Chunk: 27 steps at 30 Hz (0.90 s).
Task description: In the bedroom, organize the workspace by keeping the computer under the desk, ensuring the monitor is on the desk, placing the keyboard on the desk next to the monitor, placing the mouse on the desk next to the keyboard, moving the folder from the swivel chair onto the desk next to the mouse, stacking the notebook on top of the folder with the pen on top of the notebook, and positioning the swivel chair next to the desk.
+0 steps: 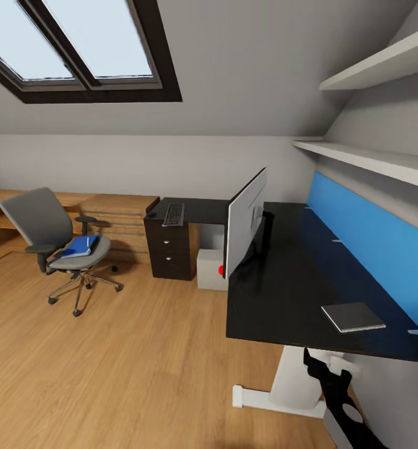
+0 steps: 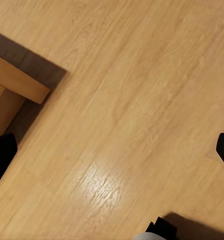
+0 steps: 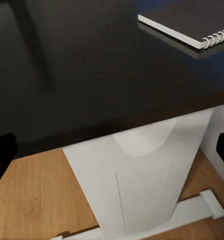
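The grey swivel chair (image 1: 47, 234) stands on the wood floor at the left, away from the black-topped desk (image 1: 283, 280). On its seat lies the blue folder (image 1: 80, 247) with a thin white pen (image 1: 88, 241) on top. The monitor (image 1: 246, 218) stands on the desk, seen nearly edge-on. Further back, the keyboard (image 1: 174, 214) lies on the desk's far wing. Under the desk sits the grey computer (image 1: 210, 269). A spiral notebook (image 1: 353, 317) (image 3: 192, 25) lies near the desk's front edge. My right gripper (image 1: 326, 369) (image 3: 112, 152) hangs open below that edge. My left gripper (image 2: 112, 152) is open over bare floor.
A black drawer unit (image 1: 170, 248) stands under the keyboard, with an oak dresser (image 1: 118, 215) beside it. The white pedestal leg (image 3: 137, 175) (image 1: 293, 380) holds up the desk's near end. A blue back panel (image 1: 370, 243) and wall shelves (image 1: 383, 162) line the right. An oak corner (image 2: 16, 80) juts over the floor.
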Available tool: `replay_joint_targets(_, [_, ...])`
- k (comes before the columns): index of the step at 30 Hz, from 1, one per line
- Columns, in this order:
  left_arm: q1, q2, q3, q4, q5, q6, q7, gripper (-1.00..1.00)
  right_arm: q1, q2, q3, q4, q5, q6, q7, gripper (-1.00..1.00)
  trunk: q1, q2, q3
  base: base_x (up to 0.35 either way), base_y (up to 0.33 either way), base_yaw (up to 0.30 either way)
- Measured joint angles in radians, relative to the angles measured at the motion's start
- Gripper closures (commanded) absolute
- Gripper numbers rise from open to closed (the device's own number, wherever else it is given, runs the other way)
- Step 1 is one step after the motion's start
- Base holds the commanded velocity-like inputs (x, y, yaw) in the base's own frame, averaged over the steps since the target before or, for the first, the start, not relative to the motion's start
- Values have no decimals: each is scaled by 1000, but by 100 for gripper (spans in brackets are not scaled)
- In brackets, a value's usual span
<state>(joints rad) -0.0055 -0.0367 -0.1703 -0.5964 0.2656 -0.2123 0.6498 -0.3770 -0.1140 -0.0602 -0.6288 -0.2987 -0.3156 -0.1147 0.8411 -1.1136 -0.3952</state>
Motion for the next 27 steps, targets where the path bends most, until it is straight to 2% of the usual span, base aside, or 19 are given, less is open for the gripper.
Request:
replay_joint_targets(3, [0, 0, 0, 1, 0, 0, 0, -100, 19, 0, -1, -79, 1, 56, -9, -100, 0, 0, 0, 0, -1, 0])
replay_joint_targets(4, [0, -2, 0, 1, 0, -1, 0, -100, 55, -1, -1, -191, 3, 130, -38, -100, 0, 0, 0, 0, 0, 0])
replay_joint_targets(7, [0, -4, 0, 1, 0, -2, 0, -100, 84, -1, -2, -276, 3, 180, -70, -100, 0, 0, 0, 0, 0, 0])
replay_joint_targets(10, [0, -5, -1, 1, 0, -3, -1, -100, 136, -1, -2, -430, 3, 263, -128, -100, 0, 0, 0, 0, 0, 0])
replay_joint_targets(12, [0, -5, -1, 2, 0, -3, -1, -100, 143, -1, -1, -452, 3, 275, -135, -100, 0, 0, 0, 0, 0, 0])
replay_joint_targets(13, [0, -5, -1, 2, 0, -3, -1, -100, 155, -1, -1, -502, 1, 311, -149, -100, 0, 0, 0, 0, 0, 0])
replay_joint_targets(16, [0, -6, -1, 2, 0, -3, -2, -100, 163, -1, -5, -551, -2, 358, -159, -100, 0, 0, 0, 0, 0, 0])
replay_joint_targets(20, [0, -7, -2, 2, -1, -3, -2, -100, 166, 0, -30, -576, -1, 397, -163, -100, 0, 0, 0, 0, -6, 0])
replay_joint_targets(22, [0, -7, -4, 3, -2, -4, -2, -100, 167, 0, -60, -589, 3, 422, -166, -100, 0, 0, 0, 23, -141, 0])
replay_joint_targets(25, [0, -6, -5, 4, -3, -4, -2, -100, 164, -3, -71, -594, 5, 430, -173, -100, 0, 0, 0, 75, -228, 0])
replay_joint_targets(27, [0, -7, -6, 5, -3, -4, -3, -100, 147, -10, -75, -593, 9, 438, -205, -100, 0, 0, 0, 122, -285, 0])
